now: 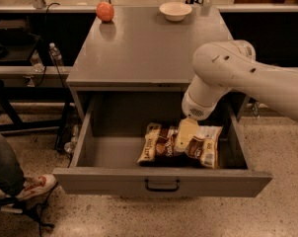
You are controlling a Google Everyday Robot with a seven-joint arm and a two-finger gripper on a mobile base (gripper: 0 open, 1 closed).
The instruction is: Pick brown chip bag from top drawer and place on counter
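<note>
The brown chip bag (161, 146) lies flat in the open top drawer (109, 154), right of its middle, with a cream end at the right and white lettering. My gripper (184, 136) hangs from the white arm (228, 78) that reaches in from the right. Its pale fingers point down into the drawer and rest over the middle of the bag. The grey counter (144, 43) sits above the drawer.
An orange-red ball (105, 11) and a white bowl (175, 11) stand at the back of the counter. The drawer's dark pull handle (162, 185) is at the front. A person's leg and shoe (20, 184) are at the lower left. A water bottle (55, 56) stands on the left shelf.
</note>
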